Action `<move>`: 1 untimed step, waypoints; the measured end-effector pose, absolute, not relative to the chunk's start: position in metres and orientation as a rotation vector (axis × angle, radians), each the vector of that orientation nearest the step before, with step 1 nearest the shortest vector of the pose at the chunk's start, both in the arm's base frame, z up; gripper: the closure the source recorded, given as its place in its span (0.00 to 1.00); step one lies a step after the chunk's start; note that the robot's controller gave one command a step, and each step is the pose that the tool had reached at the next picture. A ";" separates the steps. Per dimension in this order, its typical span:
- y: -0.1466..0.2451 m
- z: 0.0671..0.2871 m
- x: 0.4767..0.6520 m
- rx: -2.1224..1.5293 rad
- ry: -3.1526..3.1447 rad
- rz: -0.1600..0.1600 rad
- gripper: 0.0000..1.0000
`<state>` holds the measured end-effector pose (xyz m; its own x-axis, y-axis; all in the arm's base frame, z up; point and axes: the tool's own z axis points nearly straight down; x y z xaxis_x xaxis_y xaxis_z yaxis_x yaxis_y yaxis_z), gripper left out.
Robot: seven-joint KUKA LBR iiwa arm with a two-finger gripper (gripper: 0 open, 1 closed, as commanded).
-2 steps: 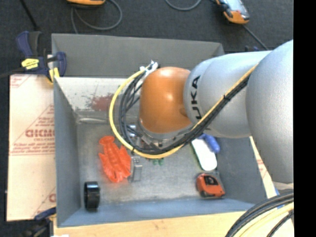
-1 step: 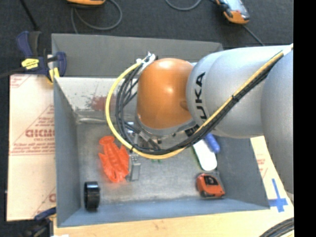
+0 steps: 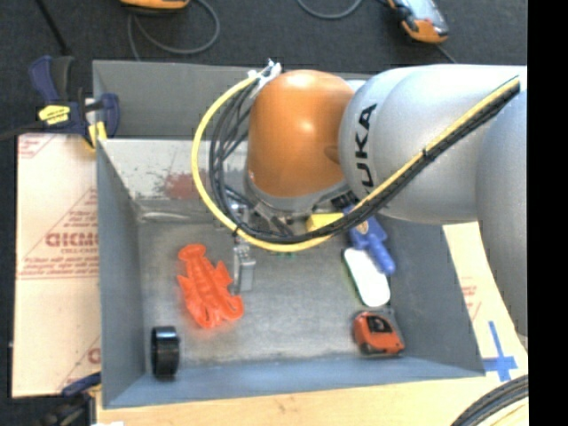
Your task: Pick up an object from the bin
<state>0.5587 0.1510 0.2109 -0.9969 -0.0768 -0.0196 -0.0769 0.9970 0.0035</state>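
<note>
Grey metal bin (image 3: 115, 264), floor mostly bare, a few loose things on it. One orange piece (image 3: 206, 289), ribbed plastic with knobbly edges, lies left of centre on the floor, long axis running from upper left to lower right. One black roll (image 3: 164, 351) stands in the near left corner, well apart from the rest. One tape measure (image 3: 378, 334), orange and black, sits near the front wall on the right. One white oval (image 3: 367, 275) lies just above it, with one blue part (image 3: 374, 245) against its upper end; cannot tell whether these two are one thing. Arm comes in from the right, one orange cover (image 3: 297, 131) on its wrist, yellow and black cables looped round it. The tool (image 3: 242, 272) hangs down below the cover, low in the bin, just beside the upper right edge of the orange piece; touching or not, cannot tell. Spread or pressed together: cannot tell from this angle. Nothing is seen gripped in it.
</note>
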 end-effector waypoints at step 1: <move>0.125 0.175 0.569 -0.235 3.128 0.000 0.00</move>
<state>0.5693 0.1252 0.1751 -0.9887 -0.1496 -0.0051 -0.1496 0.9887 -0.0003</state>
